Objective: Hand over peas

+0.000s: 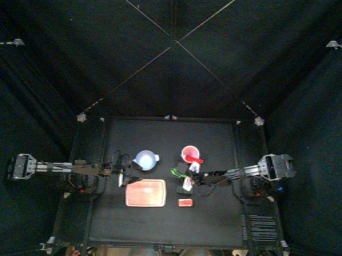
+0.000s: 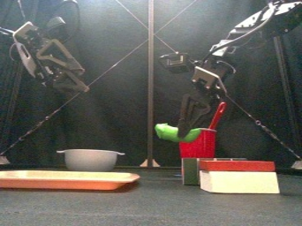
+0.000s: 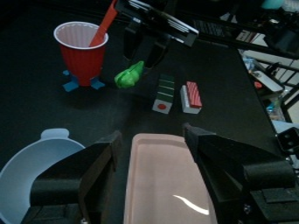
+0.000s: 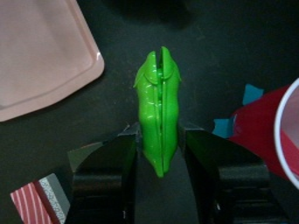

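Boxes (image 2: pixel 236 175) and tray (image 2: pixel 69 180) are seen nearest the front edge. Behind them, the peas (image 2: pixel 176 132) are pinched by the right gripper (image 4: pixel 162 149) and held raised beside the red cup (image 2: pixel 199 141). The left gripper (image 3: pixel 149 144) is held spread, well apart, above the tray. If released before being clamped by the left gripper, the peas could be dropped; the cup could be knocked.

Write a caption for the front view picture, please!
Right gripper lifts green peas beside the red cup; left gripper waits open.
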You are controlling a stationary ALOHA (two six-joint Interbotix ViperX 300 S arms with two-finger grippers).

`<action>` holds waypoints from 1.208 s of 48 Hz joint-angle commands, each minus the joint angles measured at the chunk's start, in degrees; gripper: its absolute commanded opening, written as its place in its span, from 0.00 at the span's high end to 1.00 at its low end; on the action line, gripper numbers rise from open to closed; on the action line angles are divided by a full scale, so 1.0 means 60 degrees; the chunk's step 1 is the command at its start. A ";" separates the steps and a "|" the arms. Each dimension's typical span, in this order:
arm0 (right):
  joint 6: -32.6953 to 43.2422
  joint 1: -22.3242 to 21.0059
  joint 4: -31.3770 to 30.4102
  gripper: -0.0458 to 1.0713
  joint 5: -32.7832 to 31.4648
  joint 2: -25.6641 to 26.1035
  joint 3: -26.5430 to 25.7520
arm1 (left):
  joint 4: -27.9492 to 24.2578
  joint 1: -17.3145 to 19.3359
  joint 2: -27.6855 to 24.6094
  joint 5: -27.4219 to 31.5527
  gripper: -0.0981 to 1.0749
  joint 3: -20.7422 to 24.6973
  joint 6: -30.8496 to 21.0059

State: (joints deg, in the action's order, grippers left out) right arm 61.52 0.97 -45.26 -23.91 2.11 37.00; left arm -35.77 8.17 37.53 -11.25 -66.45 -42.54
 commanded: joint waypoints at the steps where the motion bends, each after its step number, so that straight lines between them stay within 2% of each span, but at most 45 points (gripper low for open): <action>1: -0.0015 -0.0029 -0.0190 0.43 0.0073 0.0190 -0.0396 | 0.0029 0.0132 -0.0176 -0.0146 0.12 0.0234 0.0000; 12: -0.0029 0.0029 -0.0659 0.43 0.0513 0.0132 -0.0732 | -0.0015 0.0586 -0.0776 -0.0850 0.12 0.0425 0.0132; 21: -0.0015 0.0015 -0.1143 0.43 0.1948 0.0176 -0.0806 | 0.0000 0.0601 -0.1230 -0.2373 0.12 0.0469 0.0820; 25: -0.0015 -0.0029 -0.1187 0.43 0.2344 0.0176 -0.0908 | 0.0044 0.0586 -0.1479 -0.2754 0.12 0.0513 0.1040; 37: -0.0029 -0.0088 -0.1582 0.43 0.2930 0.0132 -0.1157 | 0.0103 0.0527 -0.2549 -0.2988 0.12 0.1084 0.1230; 58: -0.0015 -0.0146 -0.1597 0.43 0.2974 0.0103 -0.1187 | 0.0117 0.0498 -0.3896 -0.3501 0.12 0.1963 0.1216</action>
State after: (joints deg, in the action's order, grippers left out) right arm 61.44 0.44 -54.76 -6.33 1.76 31.20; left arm -35.33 11.25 15.03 -31.55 -56.87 -35.24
